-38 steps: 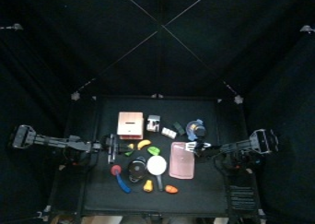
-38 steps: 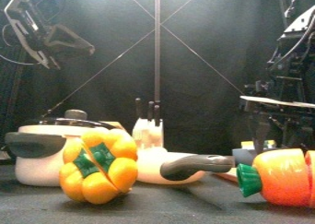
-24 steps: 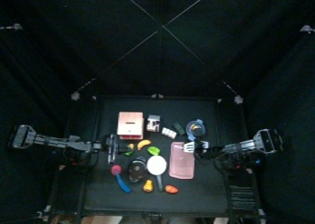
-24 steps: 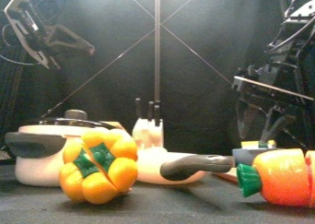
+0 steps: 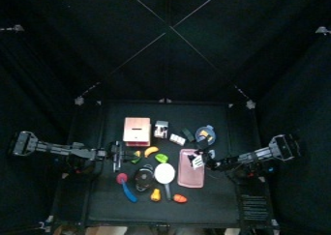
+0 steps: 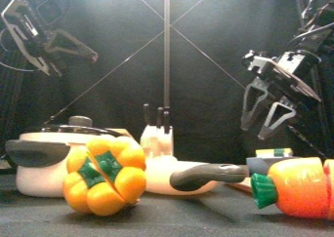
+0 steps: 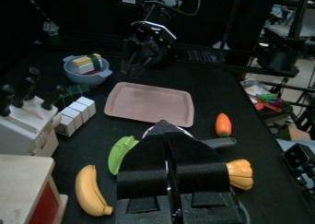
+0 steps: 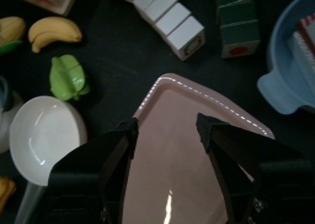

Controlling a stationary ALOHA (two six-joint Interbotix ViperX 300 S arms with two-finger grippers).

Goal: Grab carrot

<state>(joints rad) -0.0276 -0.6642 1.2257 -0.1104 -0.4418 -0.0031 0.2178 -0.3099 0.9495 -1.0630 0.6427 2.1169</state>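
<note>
Moving inward over the last moment, the right claw [image 5: 211,163] is now reaching from the right edge of the desk [image 5: 104,212] toward the pink tray [image 5: 191,168]; in the top view it is hanging at that tray's right side. The carrot [image 5: 155,194] is lying near the front edge, beside the white frying pan, well apart from this claw. The left claw [image 5: 119,156] is resting at the left side.

From the front, the right claw [image 6: 271,106] is hanging high and is spreading its jaws, while the carrot [image 6: 298,186] is lying low and near, at the right.

Looking from the left wrist, the left claw [image 7: 174,143] is pressing its jaws together, and the carrot [image 7: 224,124] is lying just beside the pink tray [image 7: 150,105].

Looking from the right wrist, the right claw [image 8: 168,128] is open over the pink tray [image 8: 180,163]; the carrot is not showing here.

So the approach is only beginning, I judge: the arm is needing to travel further forward and descend.
</note>
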